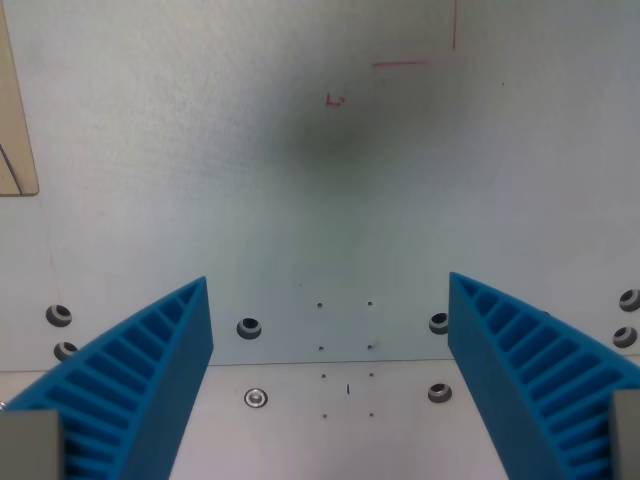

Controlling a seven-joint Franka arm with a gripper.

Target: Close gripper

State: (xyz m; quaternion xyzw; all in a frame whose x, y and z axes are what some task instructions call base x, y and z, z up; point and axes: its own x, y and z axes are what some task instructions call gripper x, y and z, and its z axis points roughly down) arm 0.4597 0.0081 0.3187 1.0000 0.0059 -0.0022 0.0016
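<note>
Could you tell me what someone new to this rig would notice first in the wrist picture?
The two ribbed blue fingers stand out, rising from the bottom corners with a wide gap, so the gripper is open on nothing. Behind them lies a pale plate with screw holes and faint red marks near the top.

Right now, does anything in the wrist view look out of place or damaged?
Nothing stands out. The claw is open, with nothing between its blue fingers. Below is a pale plate with screw holes and faint red marks; no spill or damage shows.
</note>
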